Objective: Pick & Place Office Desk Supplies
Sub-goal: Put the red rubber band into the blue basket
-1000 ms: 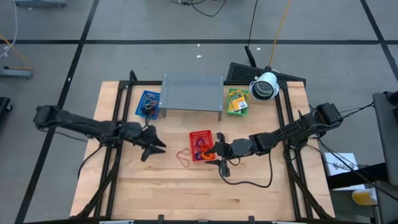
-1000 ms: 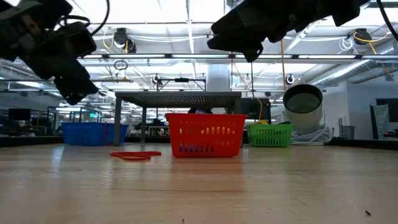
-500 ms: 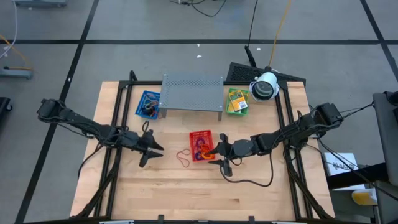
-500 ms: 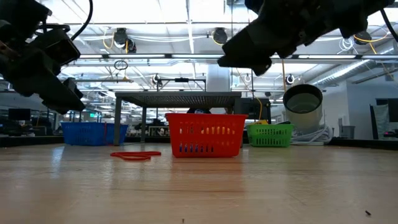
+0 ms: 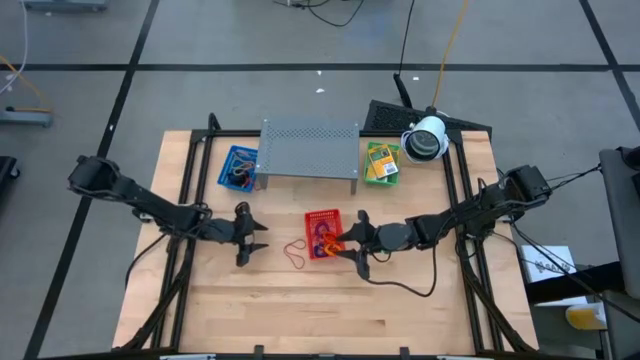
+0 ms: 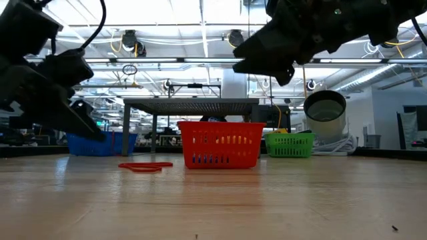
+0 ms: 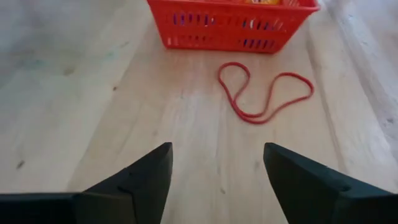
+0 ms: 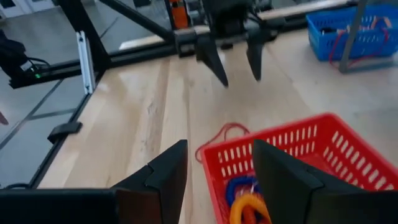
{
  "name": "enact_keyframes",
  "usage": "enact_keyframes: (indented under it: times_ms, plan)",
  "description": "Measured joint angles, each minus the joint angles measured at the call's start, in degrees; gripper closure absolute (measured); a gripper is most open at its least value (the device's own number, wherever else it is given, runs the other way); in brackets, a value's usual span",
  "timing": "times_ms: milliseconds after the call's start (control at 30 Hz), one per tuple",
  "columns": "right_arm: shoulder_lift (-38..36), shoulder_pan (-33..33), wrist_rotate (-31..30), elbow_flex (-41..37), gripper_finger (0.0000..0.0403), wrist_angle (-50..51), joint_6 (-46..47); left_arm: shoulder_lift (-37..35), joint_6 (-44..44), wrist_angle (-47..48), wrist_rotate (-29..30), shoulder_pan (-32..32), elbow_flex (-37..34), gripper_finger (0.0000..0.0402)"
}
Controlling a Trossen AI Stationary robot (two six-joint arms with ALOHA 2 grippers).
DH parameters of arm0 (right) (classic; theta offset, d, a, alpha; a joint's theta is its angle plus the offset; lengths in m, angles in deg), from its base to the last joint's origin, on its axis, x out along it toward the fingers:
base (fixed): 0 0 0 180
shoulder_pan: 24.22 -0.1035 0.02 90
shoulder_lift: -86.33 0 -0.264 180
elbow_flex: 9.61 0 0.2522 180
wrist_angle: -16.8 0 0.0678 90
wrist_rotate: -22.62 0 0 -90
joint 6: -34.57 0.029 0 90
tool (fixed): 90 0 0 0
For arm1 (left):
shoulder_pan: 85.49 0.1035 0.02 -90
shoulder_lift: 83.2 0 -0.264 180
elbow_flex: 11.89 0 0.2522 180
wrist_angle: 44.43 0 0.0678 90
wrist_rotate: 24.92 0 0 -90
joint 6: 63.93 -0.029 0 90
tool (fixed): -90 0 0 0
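Red rubber band (image 5: 296, 252) lies loose on your pale wood counter near its middle, just beside the red mesh basket (image 5: 322, 234); from above, your left tool (image 5: 252, 237) sits a little toward the left edge from it, prongs spread and empty. Your right tool (image 5: 352, 244) hangs at the basket's other side, parted, nothing visibly in it. I judge you are lining up the pick of that band.

At counter level, the band (image 6: 145, 166) is a thin flat loop hugging the boards; the basket (image 6: 220, 144) is slotted plastic.

Your left wrist view shows the band (image 7: 264, 93) as a limp, pinched figure-eight ahead of the open fingers (image 7: 140, 180). You will likely need to come down low and close on one strand.

Your right wrist view looks into the basket (image 8: 280, 144), with orange and blue loops (image 8: 245, 199) coiled inside.
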Motion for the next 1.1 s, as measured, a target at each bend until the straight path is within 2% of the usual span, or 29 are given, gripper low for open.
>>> enact_keyframes:
  times_ms: [567,900,1100]
  plan:
    - [0.01,1.18,0.33,0.0,0.0234,-1.59,-2.59,26.97,-2.82,-29.91,-0.36,0.04,0.25,0.0149]
    - [0.01,1.31,0.23,0.02,0.0234,-1.61,-2.46,38.15,-3.2,-31.33,0.26,-0.02,6.56,0.0149]
    - [0.01,1.31,0.21,0.02,0.0234,-1.63,-2.41,42.55,-4.25,-31.46,-1.95,0.0,10.53,0.0149]
